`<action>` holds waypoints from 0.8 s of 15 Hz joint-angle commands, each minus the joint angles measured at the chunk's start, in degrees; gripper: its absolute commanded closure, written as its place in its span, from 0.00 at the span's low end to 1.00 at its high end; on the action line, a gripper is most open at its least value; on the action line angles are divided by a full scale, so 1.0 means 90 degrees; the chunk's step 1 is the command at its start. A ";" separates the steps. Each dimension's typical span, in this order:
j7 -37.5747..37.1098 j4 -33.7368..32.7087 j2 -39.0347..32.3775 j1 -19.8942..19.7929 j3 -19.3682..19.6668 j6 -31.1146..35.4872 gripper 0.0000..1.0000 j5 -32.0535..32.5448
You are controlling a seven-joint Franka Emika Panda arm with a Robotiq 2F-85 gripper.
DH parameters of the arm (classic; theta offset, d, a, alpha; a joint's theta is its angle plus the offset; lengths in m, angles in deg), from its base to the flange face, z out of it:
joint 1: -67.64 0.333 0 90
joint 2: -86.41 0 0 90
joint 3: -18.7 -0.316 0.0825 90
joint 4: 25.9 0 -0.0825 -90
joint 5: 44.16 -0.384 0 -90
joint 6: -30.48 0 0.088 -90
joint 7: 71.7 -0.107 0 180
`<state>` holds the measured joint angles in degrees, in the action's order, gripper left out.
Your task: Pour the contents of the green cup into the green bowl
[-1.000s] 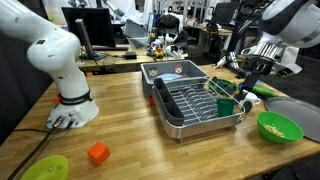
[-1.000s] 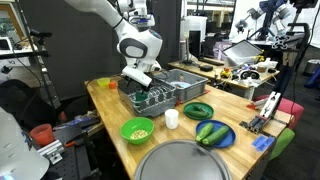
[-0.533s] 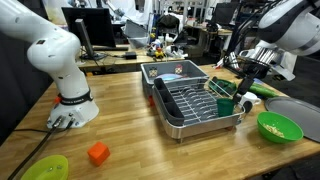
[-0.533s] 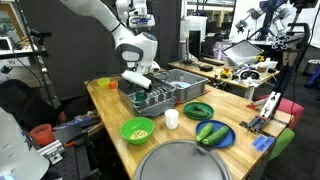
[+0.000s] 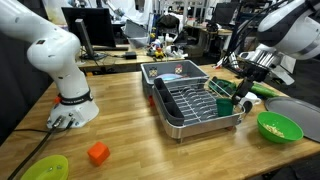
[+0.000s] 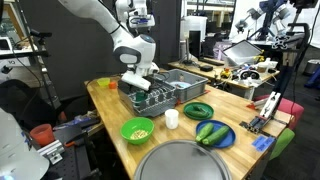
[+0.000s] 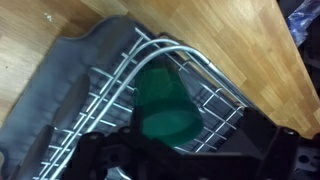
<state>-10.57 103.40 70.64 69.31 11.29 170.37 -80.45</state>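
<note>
The dark green cup [image 7: 165,100] stands upright in a corner of the grey dish rack [image 7: 60,90]. It also shows in an exterior view [image 5: 227,103]. My gripper [image 7: 185,145] hovers right over it, jaws open, one dark finger on each side; a gap shows between the cup and the right finger [image 7: 265,135]. In the exterior views the gripper [image 5: 243,88] [image 6: 141,84] is just above the rack's edge. The lime-green bowl [image 5: 279,127] with pale yellowish bits stands on the wooden table beside the rack, also seen in an exterior view [image 6: 137,130].
A grey round tray [image 5: 297,112] lies behind the bowl. A lime plate [image 5: 45,168] and an orange block [image 5: 97,153] sit near the front. A white cup [image 6: 172,119], a dark green dish [image 6: 197,110] and a plate with cucumber-like items [image 6: 213,133] stand beside the rack.
The gripper has come down a little closer to the cup in the rack. The cup and the bowl have not moved.
</note>
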 commanded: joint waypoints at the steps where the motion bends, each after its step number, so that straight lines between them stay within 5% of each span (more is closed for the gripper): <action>1: 0.0358 0.0090 -0.0006 -0.0192 -0.0188 0.0200 0.00 -0.0196; 12: 0.0710 0.0664 0.0376 -0.0246 -0.0330 0.1229 0.00 -0.0663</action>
<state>-7.57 105.97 71.68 68.70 10.19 177.51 -82.93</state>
